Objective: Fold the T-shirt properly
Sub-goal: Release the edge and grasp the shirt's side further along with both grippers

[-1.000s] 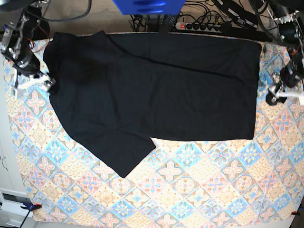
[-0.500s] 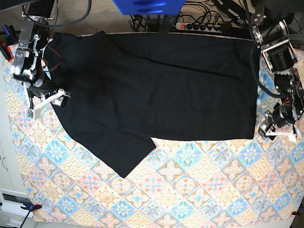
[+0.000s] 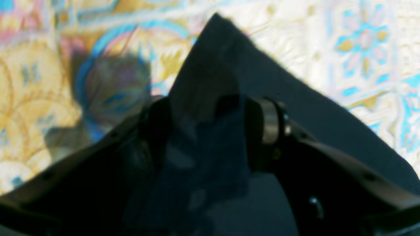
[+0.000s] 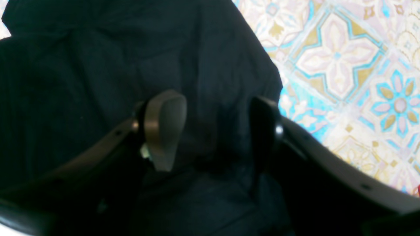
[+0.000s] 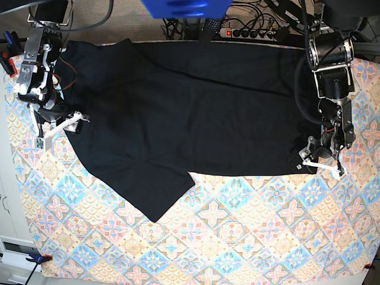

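The black T-shirt lies spread flat across the tablecloth, one sleeve pointing to the front left. My left gripper is at the shirt's front right corner. In the left wrist view it is open, with the pointed shirt corner lying between the jaws. My right gripper is at the shirt's left edge. In the right wrist view it is partly open, its jaws above rumpled black fabric.
The pastel diamond-patterned tablecloth covers the table and shows bare along the front and both sides. A power strip with cables lies at the front left corner. A blue object hangs at the top middle.
The left arm has swung in from the table's right edge to the shirt's front right corner. The right arm shifted a little over the shirt's left edge, then barely moved.
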{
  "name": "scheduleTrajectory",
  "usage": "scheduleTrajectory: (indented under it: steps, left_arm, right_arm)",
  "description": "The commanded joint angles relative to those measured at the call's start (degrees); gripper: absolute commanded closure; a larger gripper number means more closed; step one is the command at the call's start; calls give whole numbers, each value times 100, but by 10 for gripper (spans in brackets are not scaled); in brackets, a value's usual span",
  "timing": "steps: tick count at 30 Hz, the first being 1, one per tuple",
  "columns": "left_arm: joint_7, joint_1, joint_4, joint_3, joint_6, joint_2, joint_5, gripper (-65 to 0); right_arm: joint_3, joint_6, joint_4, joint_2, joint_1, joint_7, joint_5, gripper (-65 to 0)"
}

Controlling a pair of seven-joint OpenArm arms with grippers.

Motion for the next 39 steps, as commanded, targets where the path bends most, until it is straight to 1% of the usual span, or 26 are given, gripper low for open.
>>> scheduleTrajectory:
  steps: [1, 7, 11, 13, 15, 20, 25, 30, 35, 37, 39]
  left_arm:
    - [110, -117, -13, -24, 10, -46, -54, -356]
    - [110, -91, 57, -59, 10, -72, -107, -356]
    - [137, 173, 655, -613, 10, -196, -107, -356]
    - [137, 287, 884, -745, 10, -292, -71, -356]
    - [128, 305, 866, -745, 10, -345, -54, -356]
    - [93, 278, 514, -736, 10, -345, -45, -356]
    - [-347, 269, 128, -692, 10, -204, -27, -356]
    - [-707, 269, -277, -314, 10, -99, 192, -356]
    - [-716, 269, -294, 108, 10, 130, 175, -356]
    - [-716, 269, -286, 134, 10, 262, 175, -356]
    - [-716, 278, -198, 134, 10, 279, 175, -355]
  right_arm:
    - [41, 8, 86, 81, 45, 107, 10, -329]
    - [41, 8, 86, 81, 45, 107, 10, -329]
    - [41, 8, 86, 81, 45, 107, 10, -329]
    - [41, 8, 86, 81, 27, 107, 10, -329]
    - [41, 8, 86, 72, 27, 107, 10, -329]
    - [32, 8, 86, 72, 27, 107, 18, -329]
    - [32, 8, 86, 72, 27, 107, 18, -329]
    - [32, 8, 112, 72, 9, 107, 18, -329]
    - [32, 8, 121, 72, 1, 98, 18, -329]
    - [32, 8, 121, 72, 1, 98, 18, -329]
    - [32, 8, 121, 72, 1, 98, 18, -329]
